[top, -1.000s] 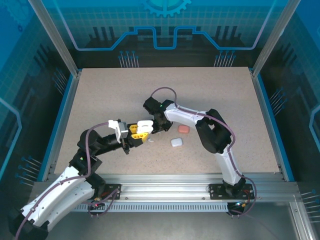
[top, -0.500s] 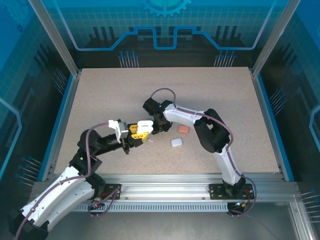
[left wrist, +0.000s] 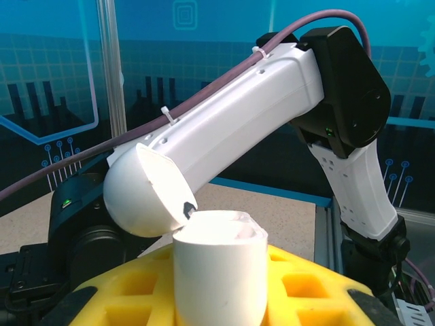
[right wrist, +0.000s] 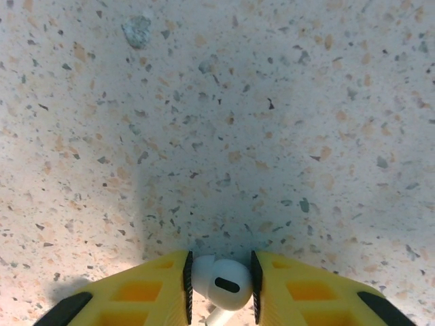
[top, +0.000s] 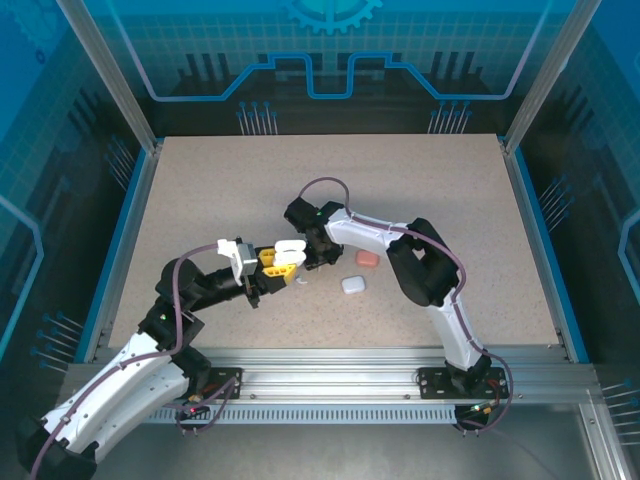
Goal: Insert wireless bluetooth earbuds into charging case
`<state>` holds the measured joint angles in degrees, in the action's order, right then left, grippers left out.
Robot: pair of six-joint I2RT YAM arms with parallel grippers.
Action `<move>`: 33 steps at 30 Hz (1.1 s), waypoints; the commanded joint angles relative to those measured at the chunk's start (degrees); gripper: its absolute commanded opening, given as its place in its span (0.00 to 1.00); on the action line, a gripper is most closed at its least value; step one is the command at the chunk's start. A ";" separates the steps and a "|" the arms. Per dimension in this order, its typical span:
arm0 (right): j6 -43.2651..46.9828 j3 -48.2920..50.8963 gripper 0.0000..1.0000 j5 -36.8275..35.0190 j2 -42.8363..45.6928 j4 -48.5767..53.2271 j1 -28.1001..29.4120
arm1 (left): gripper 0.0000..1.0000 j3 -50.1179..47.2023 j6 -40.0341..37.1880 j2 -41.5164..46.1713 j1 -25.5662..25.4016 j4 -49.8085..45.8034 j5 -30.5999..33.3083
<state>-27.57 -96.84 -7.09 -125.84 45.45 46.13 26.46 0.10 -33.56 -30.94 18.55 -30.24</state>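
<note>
Here, the right gripper [right wrist: 220, 297], jaws pinching a white earbud [right wrist: 223, 278] over the table [right wrist: 204, 102], should carry it stem-down, squarely into the open case [left wrist: 217, 268] clamped in the jaws of the left gripper [top: 279, 262].

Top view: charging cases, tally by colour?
White: 2 (open white case, closed white case)
Pink: 1 (pink case)
Total: 3
</note>
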 commanded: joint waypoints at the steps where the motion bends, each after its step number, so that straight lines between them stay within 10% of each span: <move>1: 0.56 2.34 0.28 -1.02 4.36 0.05 0.25 | 0.15 -1.01 1.57 0.86 -0.44 1.85 1.28; 33: 10.74 32.19 0.26 1.20 64.16 -28.94 -3.25 | 0.11 -4.85 9.93 -18.61 -2.37 31.65 6.85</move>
<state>-20.21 -66.39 -9.04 -64.01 23.53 42.02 21.58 9.02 -50.06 -32.29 41.54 -24.88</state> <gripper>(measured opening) 0.263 0.231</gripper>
